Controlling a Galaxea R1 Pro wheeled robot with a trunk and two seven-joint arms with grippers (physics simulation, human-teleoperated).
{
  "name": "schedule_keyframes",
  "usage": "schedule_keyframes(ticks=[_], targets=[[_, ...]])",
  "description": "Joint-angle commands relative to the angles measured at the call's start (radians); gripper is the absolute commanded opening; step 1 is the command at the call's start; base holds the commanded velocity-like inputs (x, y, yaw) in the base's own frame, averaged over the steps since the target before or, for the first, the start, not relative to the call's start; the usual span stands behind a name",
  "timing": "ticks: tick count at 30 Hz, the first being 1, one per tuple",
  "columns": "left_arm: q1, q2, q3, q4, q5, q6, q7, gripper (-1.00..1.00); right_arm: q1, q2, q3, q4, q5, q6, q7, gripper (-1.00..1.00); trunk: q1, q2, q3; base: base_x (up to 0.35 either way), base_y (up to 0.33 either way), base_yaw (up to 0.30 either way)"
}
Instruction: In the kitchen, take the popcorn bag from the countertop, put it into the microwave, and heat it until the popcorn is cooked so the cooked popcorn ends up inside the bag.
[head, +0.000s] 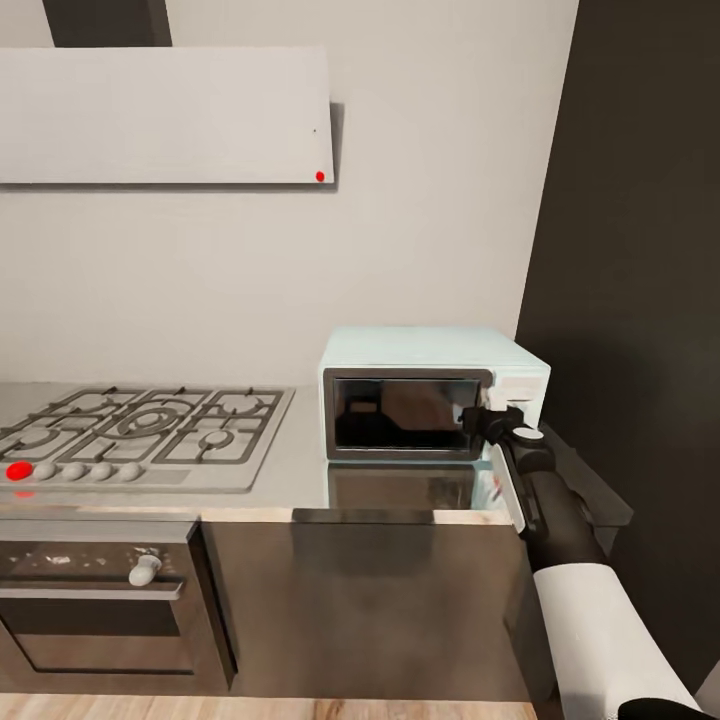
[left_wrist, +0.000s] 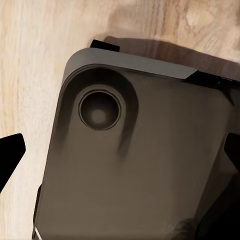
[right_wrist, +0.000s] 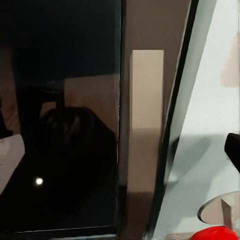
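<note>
Right end effector at the microwave's door edge; popcorn bag unseen by us.

Head view: we are looking down on the counter (head: 290, 470), with the gas hob (head: 140, 430) at left, the built-in oven (head: 95, 590) below it and a range hood (head: 165, 115) on the wall above. The microwave (head: 430, 350) is sitting on the counter at right, its dark glass door (head: 400, 412) appearing closed. The right end effector (head: 487, 422) is reaching to the door's right edge, by the control panel; whether it is clenched or released, we cannot tell.
Left wrist view: we are seeing the robot's grey base (left_wrist: 135, 160) over wooden floor (left_wrist: 35, 75); dark finger tips (left_wrist: 10, 150) are showing at either edge, far apart, so the left end effector is standing released, grasping nothing.
Right wrist view: we are facing the dark door glass (right_wrist: 60, 100), a pale vertical handle (right_wrist: 146, 120), the mint panel (right_wrist: 210, 125) and a red dot (right_wrist: 217, 234).
</note>
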Motion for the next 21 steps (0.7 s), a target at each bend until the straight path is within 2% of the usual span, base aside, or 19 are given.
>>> schedule_keyframes(ticks=[1, 3, 12, 21], targets=[[0.0, -0.001, 0.002, -0.001, 0.004, -0.002, 0.0, 1.0, -0.002, 0.004, -0.005, 0.004, 0.015, 0.013, -0.005, 1.0, 0.0, 0.0, -0.001, 0.0, 0.0, 0.0], [0.0, -0.001, 0.003, -0.001, 0.004, -0.002, 0.0, 1.0, 0.001, 0.003, -0.005, 0.007, 0.004, 0.019, 0.001, 1.0, 0.0, 0.0, -0.001, 0.0, 0.0, 0.0], [0.0, -0.001, 0.003, -0.001, 0.004, -0.002, 0.0, 1.0, 0.002, -0.005, -0.003, 0.036, 0.049, 0.047, 0.009, 1.0, 0.0, 0.0, -0.001, 0.0, 0.0, 0.0], [0.0, -0.001, 0.003, -0.001, 0.004, -0.002, 0.0, 1.0, 0.002, -0.005, -0.003, 0.036, 0.049, 0.034, 0.009, 1.0, 0.0, 0.0, -0.001, 0.0, 0.0, 0.0]])
